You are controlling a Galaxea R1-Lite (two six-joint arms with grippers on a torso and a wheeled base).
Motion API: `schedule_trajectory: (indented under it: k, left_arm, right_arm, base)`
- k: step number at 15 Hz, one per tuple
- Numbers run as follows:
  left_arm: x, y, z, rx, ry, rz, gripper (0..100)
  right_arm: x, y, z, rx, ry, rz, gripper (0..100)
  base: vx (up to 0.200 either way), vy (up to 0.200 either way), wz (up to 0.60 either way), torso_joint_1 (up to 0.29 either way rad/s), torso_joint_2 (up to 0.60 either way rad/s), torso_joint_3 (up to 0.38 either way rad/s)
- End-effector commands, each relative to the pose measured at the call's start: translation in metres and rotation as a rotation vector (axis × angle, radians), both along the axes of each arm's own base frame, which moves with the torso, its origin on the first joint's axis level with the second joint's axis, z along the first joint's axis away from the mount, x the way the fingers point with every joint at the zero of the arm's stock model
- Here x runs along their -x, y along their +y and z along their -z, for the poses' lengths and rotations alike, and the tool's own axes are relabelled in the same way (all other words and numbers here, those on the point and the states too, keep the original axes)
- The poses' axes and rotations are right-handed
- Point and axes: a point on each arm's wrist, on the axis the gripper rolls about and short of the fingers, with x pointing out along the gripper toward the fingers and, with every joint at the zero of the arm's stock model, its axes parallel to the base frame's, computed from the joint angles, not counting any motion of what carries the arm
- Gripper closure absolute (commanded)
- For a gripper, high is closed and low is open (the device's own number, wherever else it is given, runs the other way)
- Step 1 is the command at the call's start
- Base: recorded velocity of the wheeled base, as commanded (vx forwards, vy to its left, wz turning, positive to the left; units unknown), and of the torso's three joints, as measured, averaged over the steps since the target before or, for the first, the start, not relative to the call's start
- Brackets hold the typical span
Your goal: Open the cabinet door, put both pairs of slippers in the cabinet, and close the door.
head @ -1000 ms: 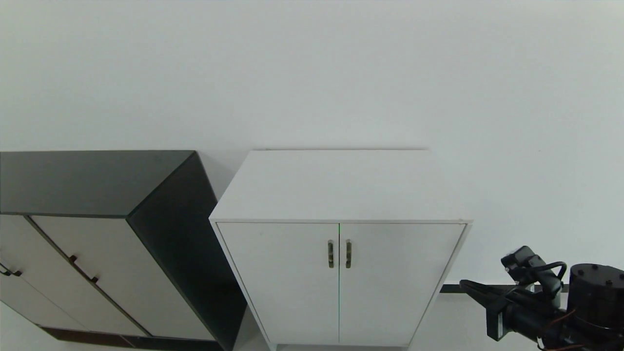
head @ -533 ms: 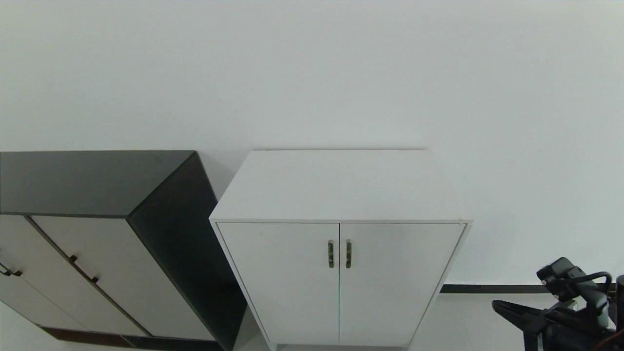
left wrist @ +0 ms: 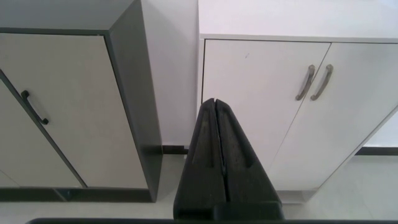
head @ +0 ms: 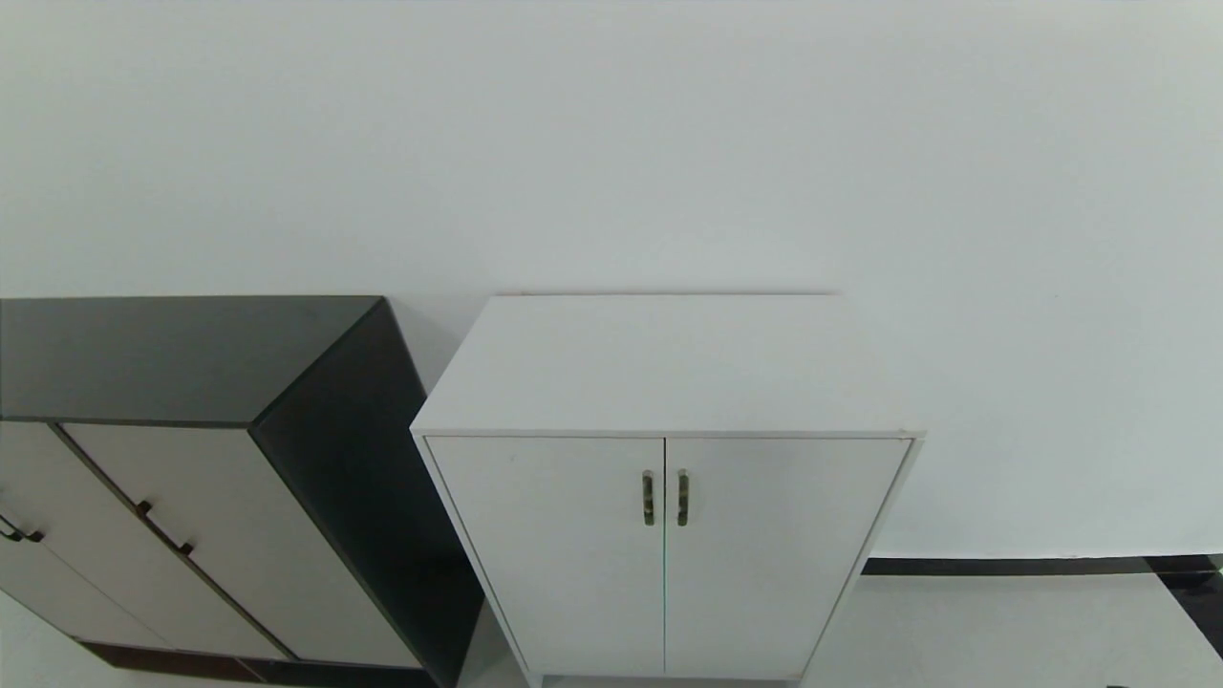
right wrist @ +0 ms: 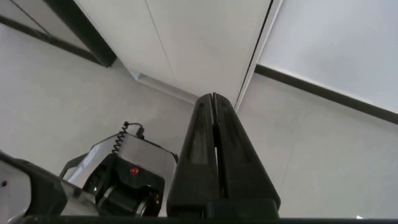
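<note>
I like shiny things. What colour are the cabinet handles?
Dull gold handles, clearest in the left wrist view.

A cabinet [head: 664,363] stands on the floor [head: 994,631] against the wall [head: 611,143]. Its two doors [head: 564,554] are shut, with their handles [head: 649,498] side by side at the middle seam. A second cabinet [head: 172,358] stands just beside it on the left, also against the wall. A baseboard [head: 1013,566] runs along the wall to the right.

White wall [head: 611,143], pale floor [head: 1003,631], dark neighbouring cabinet [head: 191,358]

Possibly a staged room — white cabinet [head: 573,564], dark cabinet [head: 172,358], bare wall [head: 611,143].
</note>
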Motion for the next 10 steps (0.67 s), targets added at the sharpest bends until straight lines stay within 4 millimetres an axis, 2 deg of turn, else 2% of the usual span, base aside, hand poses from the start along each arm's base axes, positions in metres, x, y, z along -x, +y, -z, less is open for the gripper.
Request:
schedule_trajectory:
  k: [1,3,7,10]
  left_arm:
    - [0.0,0.0,0.0,0.001,0.002,-0.001,100]
    - [0.0,0.0,0.0,0.002,0.002,0.0,100]
    - [0.0,0.0,0.0,0.001,0.002,-0.001,100]
    - [0.0,0.0,0.0,0.001,0.002,0.0,100]
  right_arm:
    - [0.045,-0.011,0.011,-0.054,-0.134,0.054,100]
    - [0.058,-0.014,0.02,-0.084,-0.144,0.066,100]
    - [0.064,-0.016,0.019,-0.134,-0.203,0.106,100]
    - [0.065,-0.016,0.019,-0.107,-0.227,0.099,100]
  base:
    - [0.0,0.0,0.0,0.0,0.0,0.0]
    - [0.0,0.0,0.0,0.0,0.0,0.0]
    - [0.0,0.0,0.0,0.0,0.0,0.0]
    - [0.0,0.0,0.0,0.0,0.0,0.0]
